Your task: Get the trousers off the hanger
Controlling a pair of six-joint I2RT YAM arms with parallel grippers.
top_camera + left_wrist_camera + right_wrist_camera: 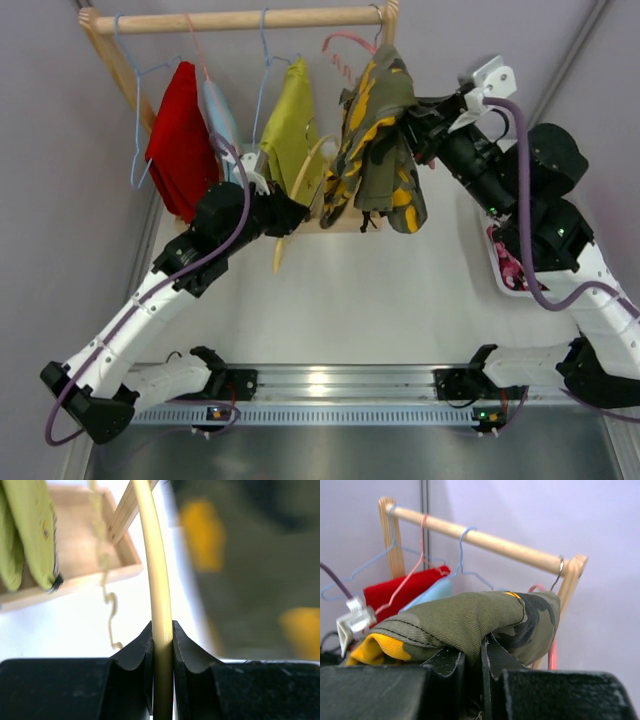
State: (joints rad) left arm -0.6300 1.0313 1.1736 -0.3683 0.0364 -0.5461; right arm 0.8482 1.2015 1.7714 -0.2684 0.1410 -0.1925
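Top external view: a pale wooden clothes rack [240,20] stands along the far edge of the bench, its rail running left to right. A folded pair of green, yellow and brown camouflage trousers [375,140] hangs near the far right corner, just below the right end of the rail. The right gripper [415,125] meets the cloth from the right. In the right wrist view its jaws are pressed together on a fold of the camouflage cloth, which bulges over the fingertips [492,652]. A thin pink wire hanger [552,655] shows just beside and below that fold; whether the trousers rest on it I cannot tell.

The left gripper [300,212] sits mid-bench towards the far edge, just left of the camouflage trousers. The left wrist view shows its jaws clamped on a thin cream-yellow plastic hanger [155,555], whose rod rises in a curve out from between the fingers [140,647].

A folded pair of pink trousers with a white-and-dark pattern [510,265] lies at the right edge of the bench, largely hidden behind the right arm.

Along the rail to the left hang a plain olive-yellow pair of trousers [290,125], a pale blue garment [222,120] and a plain red pair of trousers [180,140], each on a wire hanger.
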